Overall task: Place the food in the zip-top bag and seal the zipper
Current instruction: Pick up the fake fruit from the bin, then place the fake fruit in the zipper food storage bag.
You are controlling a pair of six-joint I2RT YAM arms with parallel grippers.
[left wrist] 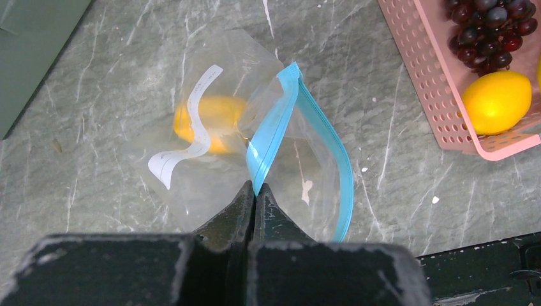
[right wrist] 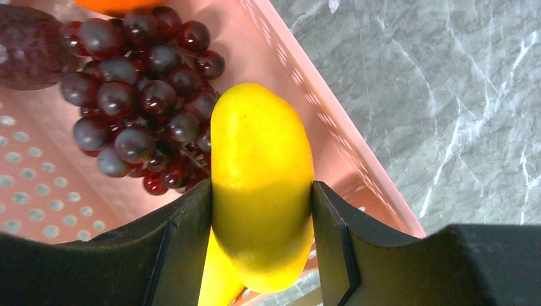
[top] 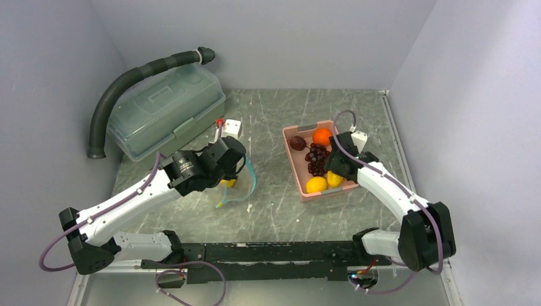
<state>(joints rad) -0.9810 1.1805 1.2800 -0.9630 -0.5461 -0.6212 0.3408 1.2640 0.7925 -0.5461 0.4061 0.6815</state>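
Observation:
The clear zip-top bag [left wrist: 210, 159] lies on the table with one yellow mango piece [left wrist: 210, 121] inside and its mouth open. My left gripper [left wrist: 255, 187] is shut on the teal zipper [left wrist: 274, 121] strip, holding that mouth edge up; it shows in the top view [top: 233, 173] over the bag [top: 237, 188]. My right gripper [right wrist: 261, 204] is shut on a yellow mango piece [right wrist: 261, 166] just above the pink basket [right wrist: 287, 76]. In the basket are the grape bunch [right wrist: 134, 95], the dark round fruit [right wrist: 25, 44], the orange [top: 322, 136] and another yellow piece [top: 316, 185].
A green-grey lidded box [top: 166, 111] and a black corrugated hose [top: 127, 80] stand at the back left. Small white blocks [top: 231, 127] are mounted on my left and right grippers. A black rail [top: 274, 254] runs along the near edge.

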